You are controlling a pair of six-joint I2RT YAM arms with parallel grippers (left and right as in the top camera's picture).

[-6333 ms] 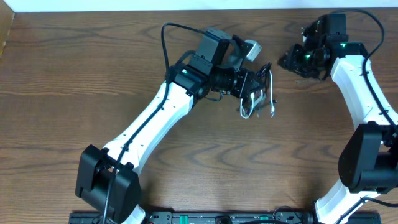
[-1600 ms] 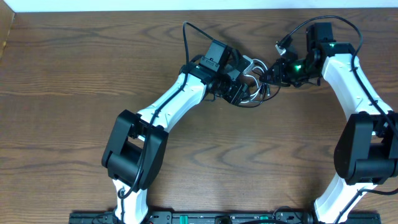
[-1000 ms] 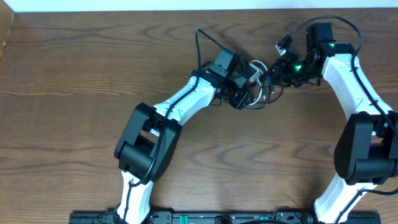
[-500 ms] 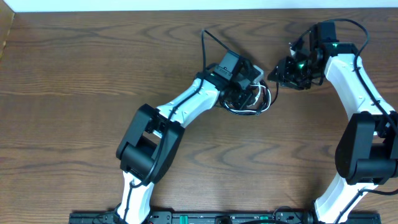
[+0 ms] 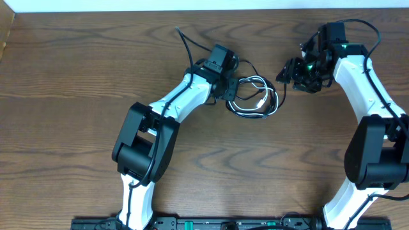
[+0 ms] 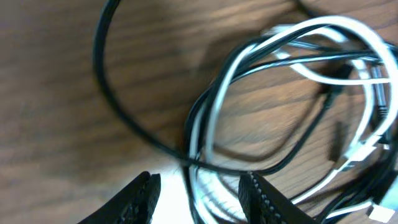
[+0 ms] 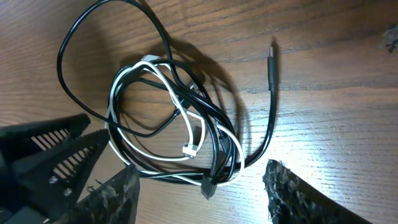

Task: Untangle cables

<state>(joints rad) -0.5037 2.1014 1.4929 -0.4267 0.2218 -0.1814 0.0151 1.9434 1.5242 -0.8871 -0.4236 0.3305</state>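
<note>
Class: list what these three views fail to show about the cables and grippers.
Left wrist: blur and the lower edge hide whether the left gripper pinches the cables.
Overhead: crossings too small to trace.
Right wrist: the left arm covers the cables' lower-left edge.

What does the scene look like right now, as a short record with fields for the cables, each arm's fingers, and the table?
cables: black cable and white cable, looped through each other, lying on the table
black cable end: plug lies clear of the loops, toward the right arm
left fingers: apart at the cables' edge, strands seen between them, not clamped
right fingers: apart, holding nothing
table: dark wood grain
</note>
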